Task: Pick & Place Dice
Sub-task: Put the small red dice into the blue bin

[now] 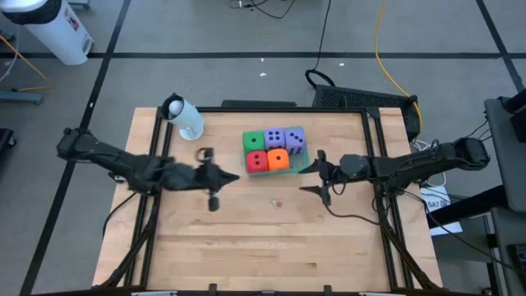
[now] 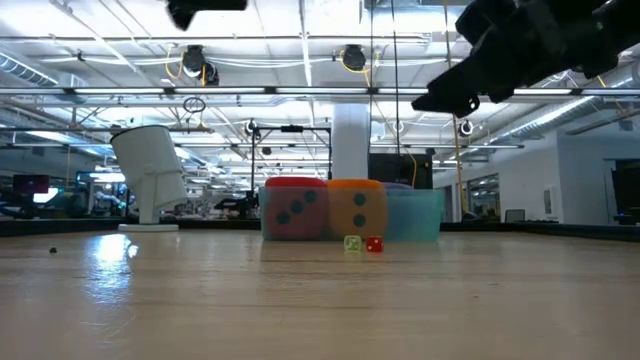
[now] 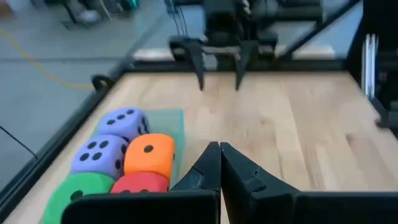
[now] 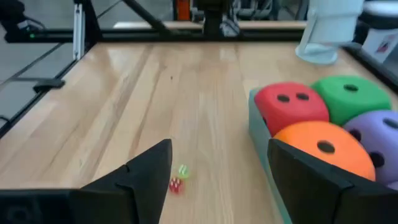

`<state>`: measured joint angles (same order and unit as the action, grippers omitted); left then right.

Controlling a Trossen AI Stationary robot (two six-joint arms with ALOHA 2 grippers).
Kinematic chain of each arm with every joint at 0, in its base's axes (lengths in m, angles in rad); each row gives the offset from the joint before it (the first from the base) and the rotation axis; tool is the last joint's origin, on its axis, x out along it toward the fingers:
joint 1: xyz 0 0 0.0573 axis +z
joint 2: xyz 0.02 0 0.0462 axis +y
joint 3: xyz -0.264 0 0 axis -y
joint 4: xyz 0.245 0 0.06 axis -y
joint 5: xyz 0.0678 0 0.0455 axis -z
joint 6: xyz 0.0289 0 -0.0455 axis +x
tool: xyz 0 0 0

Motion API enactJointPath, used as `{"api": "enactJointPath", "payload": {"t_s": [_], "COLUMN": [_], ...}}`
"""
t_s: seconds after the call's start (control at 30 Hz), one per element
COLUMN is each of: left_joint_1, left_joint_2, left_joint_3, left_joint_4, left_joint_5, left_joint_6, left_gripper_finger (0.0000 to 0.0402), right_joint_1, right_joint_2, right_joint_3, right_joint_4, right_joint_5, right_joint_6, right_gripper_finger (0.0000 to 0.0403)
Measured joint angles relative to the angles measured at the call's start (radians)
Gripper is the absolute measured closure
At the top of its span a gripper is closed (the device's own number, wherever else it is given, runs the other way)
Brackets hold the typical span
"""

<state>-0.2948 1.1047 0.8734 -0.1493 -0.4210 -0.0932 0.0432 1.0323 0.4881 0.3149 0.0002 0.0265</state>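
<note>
From above, five dice are seen packed together in a shallow teal tray (image 1: 301, 163) near the far middle of the tabletop (image 1: 263, 238): the green die (image 1: 253, 140), two purple dice (image 1: 284, 138), the red die (image 1: 257, 161) and the orange die (image 1: 279, 159). The left tool (image 1: 233, 176) is placed just left of the tray, and the right tool (image 1: 316, 173) just right of it. A white cup (image 1: 184, 116) is seen tipped near the far left corner.

At table height, the red and orange dice are shown side by side in front, and two tiny dice (image 2: 363, 244), one yellowish and one red, are seen on the wood before them. A dark arm is seen overhead, the right one.

In the left wrist view, the left tool's fingers (image 3: 208, 165) are pressed together with nothing between them.

In the right wrist view, the right tool's fingers (image 4: 152, 171) are spread apart and hold nothing, the orange die lying just beside one finger.
</note>
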Motion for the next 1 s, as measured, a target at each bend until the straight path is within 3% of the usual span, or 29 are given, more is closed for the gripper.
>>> {"api": "enactJointPath", "payload": {"t_s": [0.17, 0.37, 0.6, 0.8, 1.0], "left_joint_1": [-0.064, -0.046, 0.042, 0.081, 0.096], "left_joint_2": [-0.18, -0.331, -0.474, -0.481, -0.47], "left_joint_3": [-0.294, -0.534, -0.598, -0.598, -0.597], "left_joint_4": [0.255, 0.505, 0.468, 0.435, 0.442], "left_joint_5": [-0.074, 0.072, 0.073, 0.064, 0.063], "left_joint_6": [0.013, 0.093, 0.029, 0.022, 0.039], "left_gripper_finger": [0.04, 0.04, 0.04, 0.0399, 0.0397], "right_joint_1": [0.101, 0.213, 0.348, 0.431, 0.446], "right_joint_2": [0.054, 0.167, 0.385, 0.585, 0.746], "right_joint_3": [0.0, 0.0, 0.0, 0.002, 0.073], "right_joint_4": [0.13, 0.299, 0.512, 0.61, 0.646], "right_joint_5": [0.096, 0.201, 0.384, 0.57, 0.596], "right_joint_6": [0.048, 0.13, 0.145, 0.175, 0.182], "right_gripper_finger": [0.0163, 0.0178, 0.0192, 0.0206, 0.0219]}}
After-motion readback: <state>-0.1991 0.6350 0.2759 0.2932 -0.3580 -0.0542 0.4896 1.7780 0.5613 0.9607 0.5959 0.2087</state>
